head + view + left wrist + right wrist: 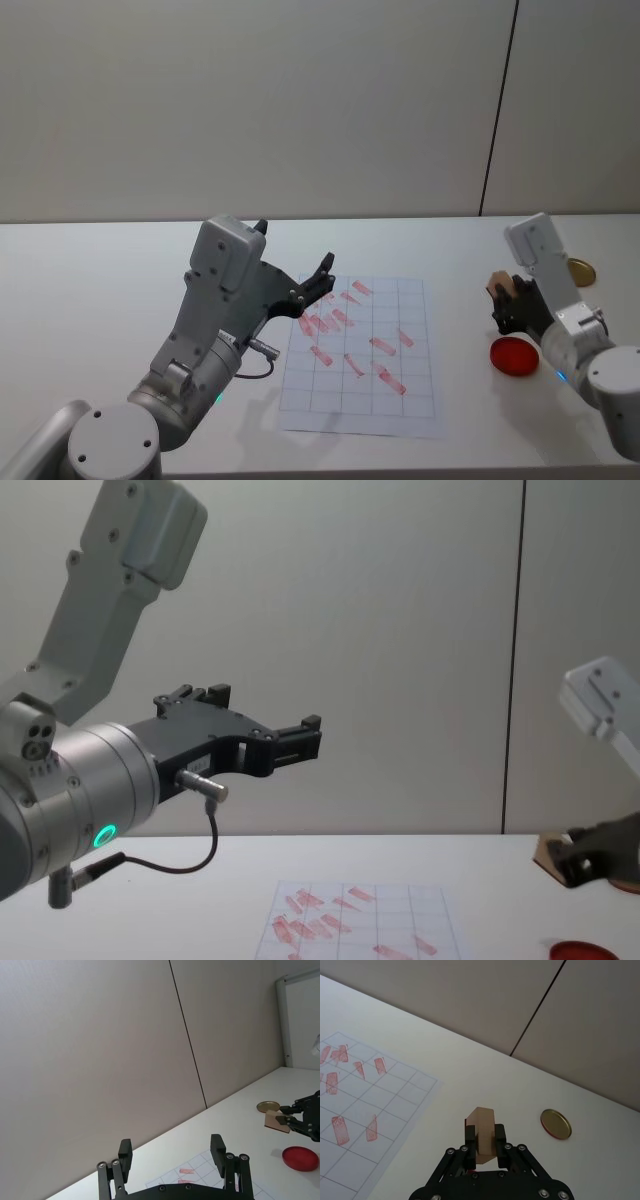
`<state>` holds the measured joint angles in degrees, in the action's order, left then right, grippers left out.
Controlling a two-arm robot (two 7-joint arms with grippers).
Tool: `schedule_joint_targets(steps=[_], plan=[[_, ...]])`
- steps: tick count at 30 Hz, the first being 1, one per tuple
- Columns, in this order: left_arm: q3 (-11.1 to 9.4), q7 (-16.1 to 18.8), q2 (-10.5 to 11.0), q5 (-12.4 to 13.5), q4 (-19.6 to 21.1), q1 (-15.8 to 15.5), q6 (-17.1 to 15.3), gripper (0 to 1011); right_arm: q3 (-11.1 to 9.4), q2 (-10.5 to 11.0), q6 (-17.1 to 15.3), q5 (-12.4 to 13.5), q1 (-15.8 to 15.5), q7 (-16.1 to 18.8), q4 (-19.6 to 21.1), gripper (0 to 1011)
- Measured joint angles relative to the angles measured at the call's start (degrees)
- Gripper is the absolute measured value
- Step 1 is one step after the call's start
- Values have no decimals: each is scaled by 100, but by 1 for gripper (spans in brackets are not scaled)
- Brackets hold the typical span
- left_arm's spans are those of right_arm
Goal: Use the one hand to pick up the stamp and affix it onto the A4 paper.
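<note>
The right gripper [512, 300] hangs above the desk [100, 270] near its right edge, fingers closed on the stamp [499, 287], which is lifted clear of the surface. In the right wrist view the stamp [482, 1132] is a pale wooden block clamped on two opposite sides by the right gripper [485, 1141], its long axis running out past the fingertips. From the left wrist view the stamp [277, 1121] sits tilted in the right gripper [286, 1119], one flat face turned partly up.

Directly below and in front of the right gripper lies the red ink pad [514, 355], flat on the desk. The gold lid [580, 271] lies farther back toward the right edge, apart from both.

The paper [420, 400] lies mid-desk, its grid carrying many red stamp marks [385, 345], mostly in the left and middle squares; the squares along its right side and near edge are largely blank. A strip of bare white desk separates the paper's right edge from the ink pad.

The left gripper [318, 280] is held raised above the paper's left edge, fingers spread wide and holding nothing; the chest view shows the left gripper [300, 738] well above the surface.

Behind the desk stands a plain grey-beige wall [300, 100] with one dark vertical seam [498, 110].
</note>
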<state>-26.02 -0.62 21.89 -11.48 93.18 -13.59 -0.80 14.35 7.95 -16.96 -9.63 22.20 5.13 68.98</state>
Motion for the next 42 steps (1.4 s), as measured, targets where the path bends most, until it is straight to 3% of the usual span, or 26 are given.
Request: schedule_joint_targets(steps=[28,33,42], plan=[[0,0,0,0,0,0,0,993,-60,55,-92,27,-25,223,-599,217],[0,0,0,0,0,0,0,993,-52,47,-83,13,-19,241,-650,321],[0,0,0,0,0,0,0,993,-48,52,-11,-29,-40,225,-581,636]])
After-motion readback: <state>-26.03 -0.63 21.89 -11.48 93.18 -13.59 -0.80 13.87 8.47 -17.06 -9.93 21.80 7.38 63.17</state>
